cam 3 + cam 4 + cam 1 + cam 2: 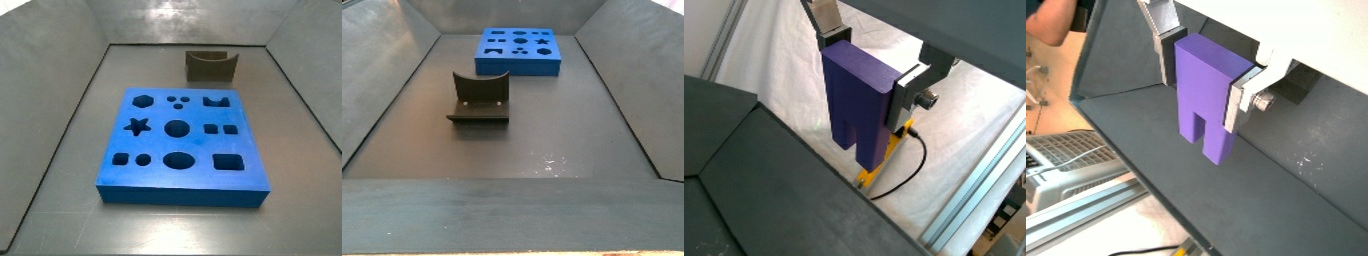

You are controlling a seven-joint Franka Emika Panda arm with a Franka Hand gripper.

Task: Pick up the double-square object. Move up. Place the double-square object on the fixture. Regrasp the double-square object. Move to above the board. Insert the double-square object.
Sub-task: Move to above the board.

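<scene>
In both wrist views the gripper (pixel 869 70) (pixel 1203 75) is shut on the double-square object (pixel 855 105) (pixel 1207 95), a purple block hanging with its two square prongs pointing down. The silver fingers (pixel 909 88) (pixel 1239 97) press on its upper sides. Neither the gripper nor the block appears in either side view. The fixture (pixel 211 66) (pixel 480 98), dark with a U-shaped notch, stands on the grey floor apart from the blue board (pixel 197 143) (pixel 543 66). The board's cut-out holes hold nothing.
Sloping grey walls (pixel 60 110) (pixel 389 70) enclose the floor. In a wrist view a yellow part (pixel 871 172) and a black cable (pixel 914 160) lie on white cloth behind the block, beside an aluminium rail (pixel 985 190). White equipment (pixel 1060 160) stands outside the wall.
</scene>
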